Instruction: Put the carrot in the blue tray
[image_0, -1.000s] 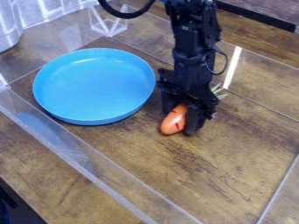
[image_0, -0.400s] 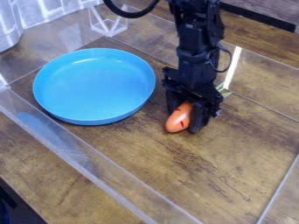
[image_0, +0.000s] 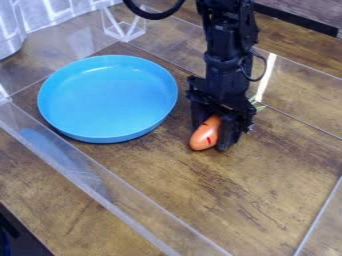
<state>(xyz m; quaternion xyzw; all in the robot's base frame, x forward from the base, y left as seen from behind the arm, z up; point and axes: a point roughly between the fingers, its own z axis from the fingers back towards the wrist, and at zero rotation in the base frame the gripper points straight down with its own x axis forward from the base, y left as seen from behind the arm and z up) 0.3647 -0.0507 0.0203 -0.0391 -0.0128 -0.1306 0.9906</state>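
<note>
The orange carrot (image_0: 202, 134) lies low on the wooden table, just right of the blue tray (image_0: 80, 100). My black gripper (image_0: 215, 137) points straight down and is shut on the carrot, its fingers (image_0: 230, 133) hiding the carrot's right side and most of its leafy top. The round, shallow blue tray has nothing in it, and its rim sits a short gap to the left of the carrot.
A clear plastic wall (image_0: 80, 175) runs diagonally across the front left of the table. A clear plastic container (image_0: 27, 30) stands at the back left. A pale upright strip (image_0: 267, 78) shows just behind my arm, on the right.
</note>
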